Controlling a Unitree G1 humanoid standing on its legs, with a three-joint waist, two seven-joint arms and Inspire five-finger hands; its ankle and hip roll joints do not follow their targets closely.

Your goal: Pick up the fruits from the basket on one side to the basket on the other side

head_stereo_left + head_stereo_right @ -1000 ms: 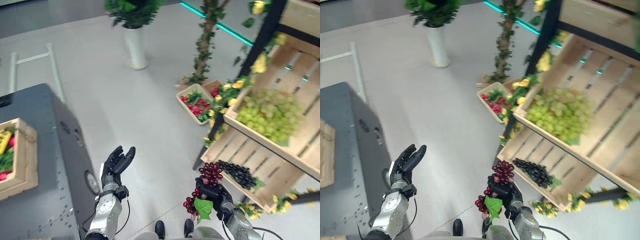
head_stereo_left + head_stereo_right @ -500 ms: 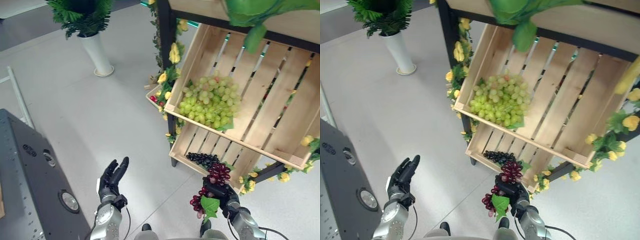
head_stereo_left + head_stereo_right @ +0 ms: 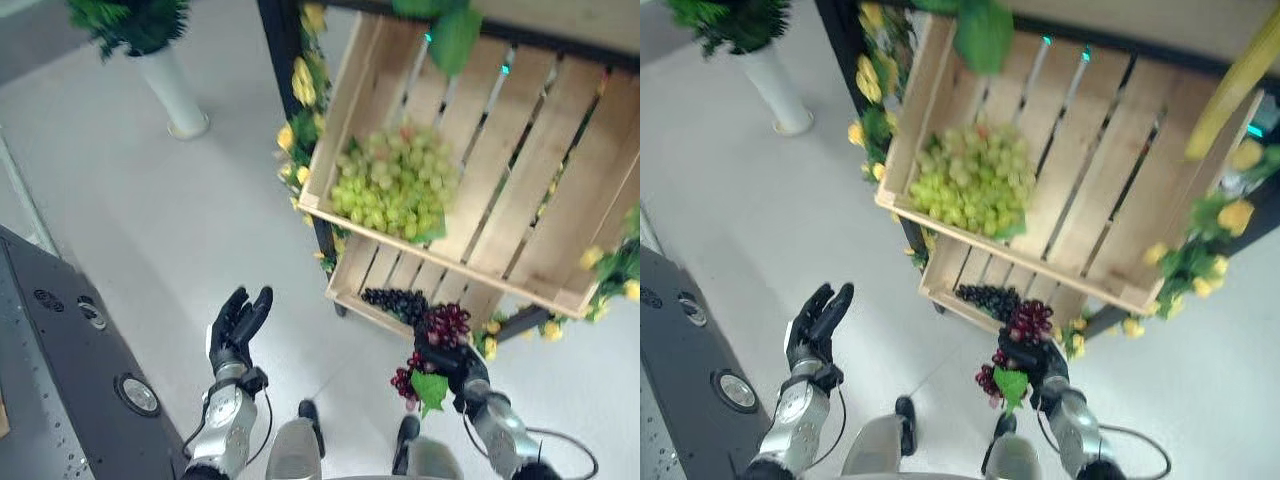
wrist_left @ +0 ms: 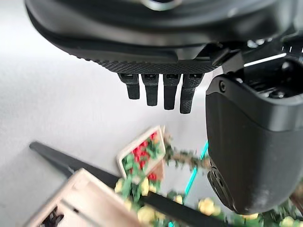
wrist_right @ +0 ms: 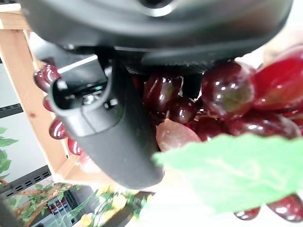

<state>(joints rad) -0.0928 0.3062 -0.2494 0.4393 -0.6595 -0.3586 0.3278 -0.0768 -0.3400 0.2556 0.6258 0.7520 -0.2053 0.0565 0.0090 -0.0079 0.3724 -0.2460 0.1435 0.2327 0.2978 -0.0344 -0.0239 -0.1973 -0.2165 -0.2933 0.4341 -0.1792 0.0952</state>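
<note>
My right hand (image 3: 455, 366) is shut on a bunch of dark red grapes (image 3: 445, 324) with a green leaf (image 3: 432, 391), held just in front of the lower wooden crate (image 3: 365, 283). In the right wrist view the red grapes (image 5: 222, 101) press against the palm under the thumb (image 5: 111, 127). A black grape bunch (image 3: 395, 301) lies in that lower crate. Green grapes (image 3: 392, 183) fill the left part of the upper crate (image 3: 520, 170). My left hand (image 3: 238, 328) is open over the floor with straight fingers (image 4: 158, 92), holding nothing.
A dark grey cabinet (image 3: 60, 370) stands at the left. A white vase with a green plant (image 3: 170, 85) is at the back left. Yellow flowers (image 3: 305, 85) trim the rack's black frame. A small tray of red fruit (image 4: 141, 152) sits on the floor.
The camera has shifted, bringing the crates nearer. My right hand with the red grapes sits closer to the lower crate's front edge. The left hand stays open.
</note>
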